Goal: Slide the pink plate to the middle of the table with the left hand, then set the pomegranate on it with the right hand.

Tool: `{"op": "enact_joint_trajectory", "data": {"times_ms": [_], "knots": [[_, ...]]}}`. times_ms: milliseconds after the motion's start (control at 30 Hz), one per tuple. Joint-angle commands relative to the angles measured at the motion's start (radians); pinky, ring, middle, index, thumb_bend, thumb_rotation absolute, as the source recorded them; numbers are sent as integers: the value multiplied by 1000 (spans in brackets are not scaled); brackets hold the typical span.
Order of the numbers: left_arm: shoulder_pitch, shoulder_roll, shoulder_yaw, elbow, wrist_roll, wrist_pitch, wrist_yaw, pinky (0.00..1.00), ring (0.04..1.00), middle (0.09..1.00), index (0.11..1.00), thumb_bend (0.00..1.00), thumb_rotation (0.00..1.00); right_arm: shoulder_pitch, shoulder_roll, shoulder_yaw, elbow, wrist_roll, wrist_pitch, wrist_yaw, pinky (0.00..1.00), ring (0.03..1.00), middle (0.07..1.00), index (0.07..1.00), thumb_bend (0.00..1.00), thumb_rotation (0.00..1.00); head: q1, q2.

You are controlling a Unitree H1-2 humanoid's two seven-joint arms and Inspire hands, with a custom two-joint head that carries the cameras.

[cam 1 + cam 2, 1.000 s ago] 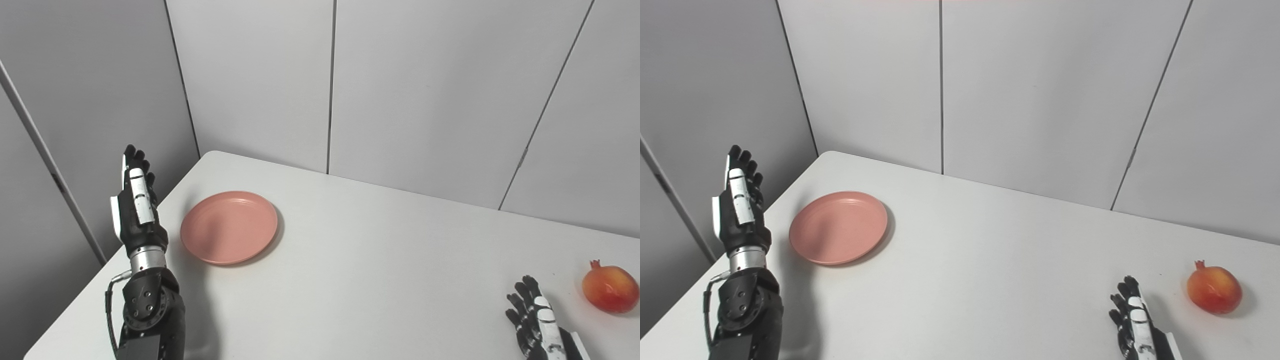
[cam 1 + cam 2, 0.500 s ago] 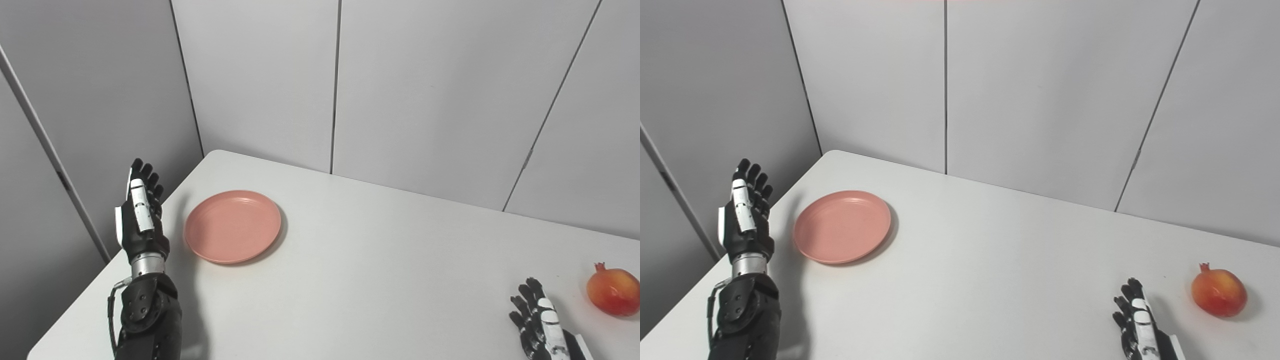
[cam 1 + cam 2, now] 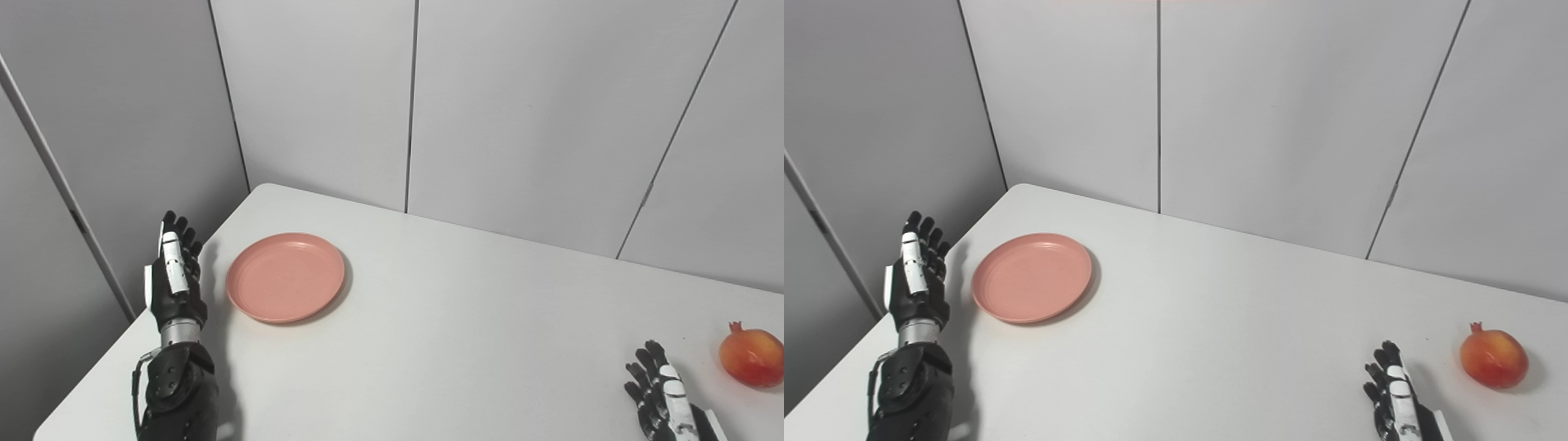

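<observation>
A pink plate (image 3: 285,276) lies empty on the white table (image 3: 453,318) near its far left corner. My left hand (image 3: 174,275) stands upright just left of the plate at the table's left edge, open, fingers pointing up, a small gap away from the rim. A red-orange pomegranate (image 3: 751,364) sits at the right edge of the table. My right hand (image 3: 661,398) rests low at the bottom right, open with fingers spread, a little left of the pomegranate and holding nothing.
Grey wall panels (image 3: 527,110) close off the back and left sides of the table. The table's left edge (image 3: 122,343) runs right beside my left forearm.
My left hand has sunk lower toward the table beside the plate. The camera shifted slightly early on. The plate, the pomegranate and my right hand stay where they were.
</observation>
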Motion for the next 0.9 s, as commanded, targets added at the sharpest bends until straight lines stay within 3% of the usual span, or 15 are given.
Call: {"op": "enact_joint_trajectory", "data": {"times_ms": [0, 867], "knots": [[-29, 25, -5, -3, -14, -42, -32, 969, 965, 967, 948, 398, 1000, -27, -2, -6, -33, 7, -12, 1, 1000, 1000, 1000, 1000, 155, 1000, 0, 1], [-54, 17, -70, 99, -63, 27, -94, 952, 946, 944, 913, 396, 1000, -25, 3, -4, -41, 4, -4, -5, 1000, 1000, 1000, 1000, 152, 1000, -11, 5]]}}
